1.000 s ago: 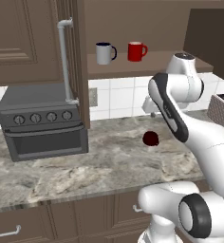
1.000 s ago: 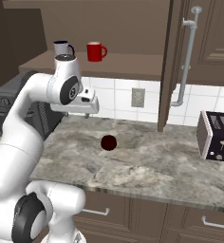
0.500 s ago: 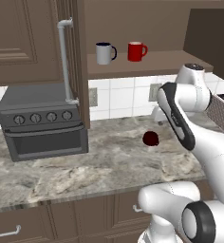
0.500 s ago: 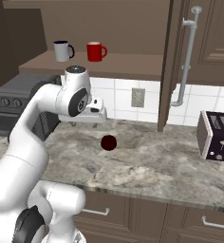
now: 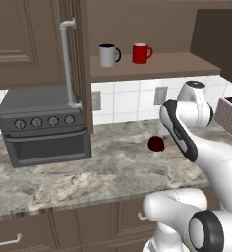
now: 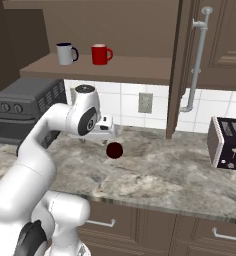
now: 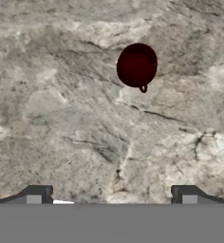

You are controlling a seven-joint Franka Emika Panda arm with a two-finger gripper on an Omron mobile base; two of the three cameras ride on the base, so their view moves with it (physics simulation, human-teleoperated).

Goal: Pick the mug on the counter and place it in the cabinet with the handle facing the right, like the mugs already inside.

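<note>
Home kitchen, rendered.
Marbled stone counter w/ dark wood drawers below, white tile backsplash w/ outlet. Dark brown wall cabinet, door open, two mugs on shelf. Grey toaster oven at one end of the worktop, toaster at the other.

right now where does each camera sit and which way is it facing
Left base view: behind the arm to its left, facing the counter, toaster oven and open cabinet; the white arm rises at lower right.
Right base view: behind to its right, facing the same counter, with the toaster; the arm rises at lower left.
Hand view: on the hand, looking down at the maroon mug; the open pincer tips show at the bottom.
All three share the mug; both base views share the red mug and white mug.
</note>
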